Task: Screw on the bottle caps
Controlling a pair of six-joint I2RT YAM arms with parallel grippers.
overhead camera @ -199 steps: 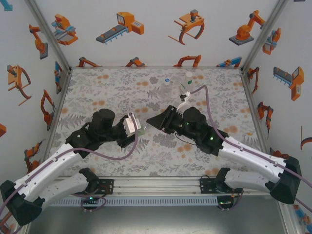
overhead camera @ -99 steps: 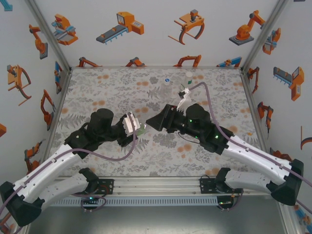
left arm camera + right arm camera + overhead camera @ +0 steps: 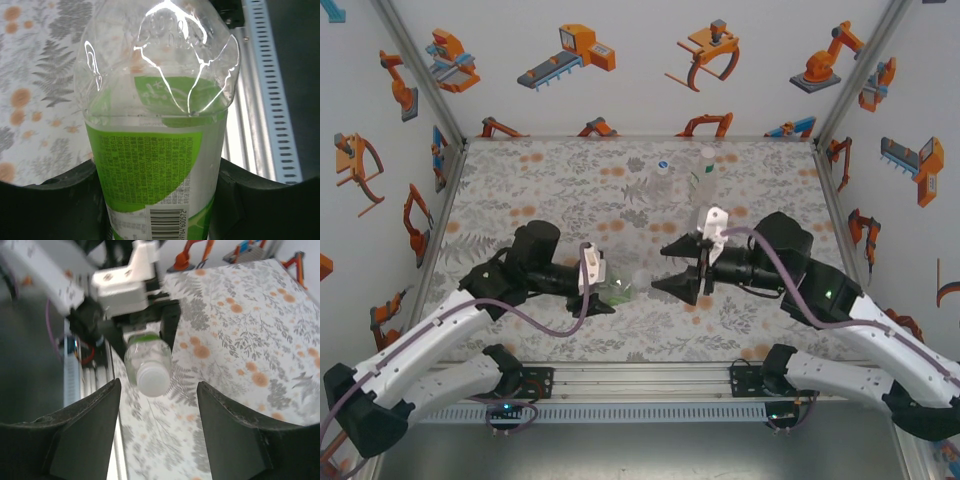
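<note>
- Top view: the left gripper (image 3: 610,292) is clamped on a green-labelled bottle (image 3: 622,290) of clear, glossy plastic. The bottle lies roughly level above the floral-printed surface (image 3: 540,180), its neck towards the right arm.
- The right gripper (image 3: 658,270) faces that neck from just beside it. Its two dark, wedge-shaped fingers are spread apart, with nothing between them.
- Near the far edge of the surface stand a shorter clear bottle (image 3: 662,175) and a taller clear bottle (image 3: 706,172), both upright, close together and well apart from both grippers.
- Left wrist view: the bottle fills the middle. It has a moulded, lobed shoulder of thin transparent plastic with bright glints, and below that a lime-green and white wrap label with fine print and a barcode.
- Matte black fingers (image 3: 50,205) press against it on both sides. A slotted metal rail (image 3: 265,75) runs along the right.
- Right wrist view: a smooth, round white cap (image 3: 154,381) sits on the bottle's neck, end-on to the camera.
- How tightly the cap is screwed on I cannot tell.
- The right gripper's broad, dull black fingers (image 3: 85,435) stand wide on either side in the foreground, clear of the cap.
</note>
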